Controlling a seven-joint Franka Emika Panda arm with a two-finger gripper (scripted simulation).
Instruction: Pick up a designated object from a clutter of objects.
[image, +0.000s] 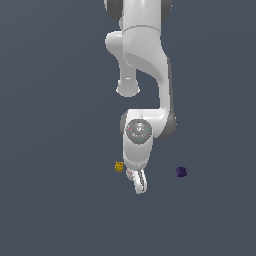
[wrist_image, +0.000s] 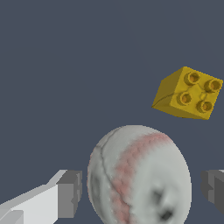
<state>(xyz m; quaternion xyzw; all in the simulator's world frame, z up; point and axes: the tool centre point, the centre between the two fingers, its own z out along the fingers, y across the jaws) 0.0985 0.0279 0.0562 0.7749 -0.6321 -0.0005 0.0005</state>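
The white baseball with red stitching (wrist_image: 140, 175) fills the wrist view and lies between my two fingers. The grey pads (wrist_image: 70, 192) stand on either side of it with a small gap at each side, so my gripper (wrist_image: 142, 190) is open around the ball and does not touch it. In the exterior view my gripper (image: 139, 183) is low at the floor, and only a sliver of the baseball (image: 131, 173) shows beside the fingers. The tiny pale grey ball is out of view.
A yellow studded block (wrist_image: 187, 93) lies close beyond the baseball; in the exterior view the yellow block (image: 119, 166) sits just to the left of my gripper. A dark purple cube (image: 181, 172) lies to the exterior view's right.
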